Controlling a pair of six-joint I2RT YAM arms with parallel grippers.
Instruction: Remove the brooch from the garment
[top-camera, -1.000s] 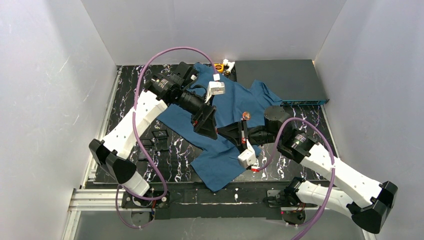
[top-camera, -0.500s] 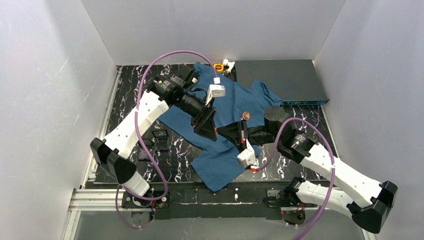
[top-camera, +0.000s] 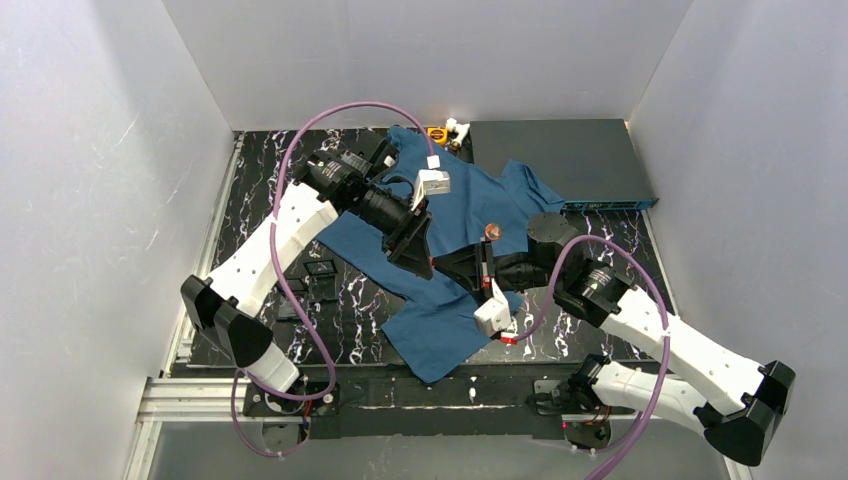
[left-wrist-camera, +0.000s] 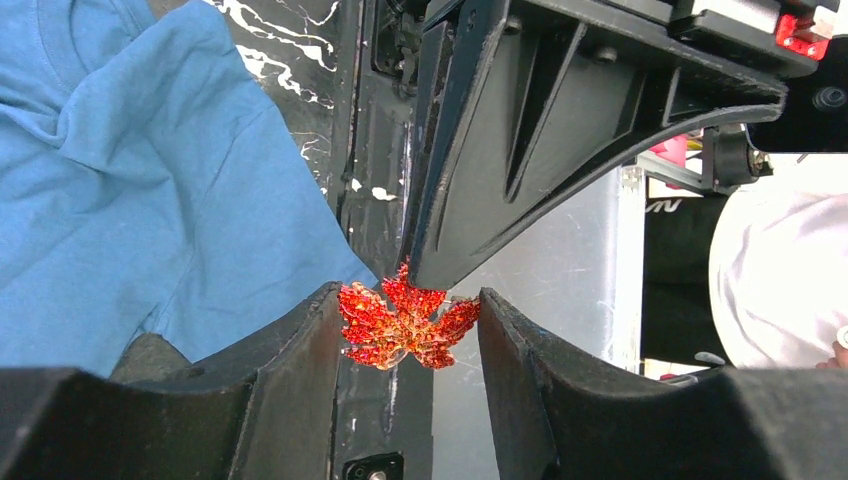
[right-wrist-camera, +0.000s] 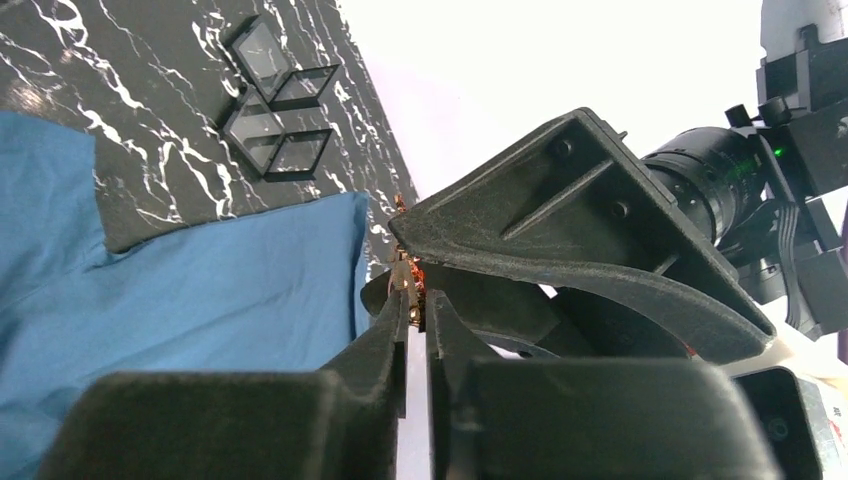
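The garment is a teal-blue T-shirt spread on the black marbled table; it also shows in the left wrist view and the right wrist view. The brooch is a glittery red maple leaf held in the air, clear of the cloth. My left gripper spans its width, with the leaf tips touching both fingers. My right gripper is shut on the brooch edge-on, and one of its fingers shows above the leaf. In the top view the two grippers meet over the shirt's middle and hide the brooch.
A dark grey flat box lies at the back right. Small yellow and white items sit at the back edge. Black-framed clear tiles lie left of the shirt and also show in the right wrist view. White walls enclose the table.
The left arm has shifted slightly. Both grippers stay together over the shirt's middle.
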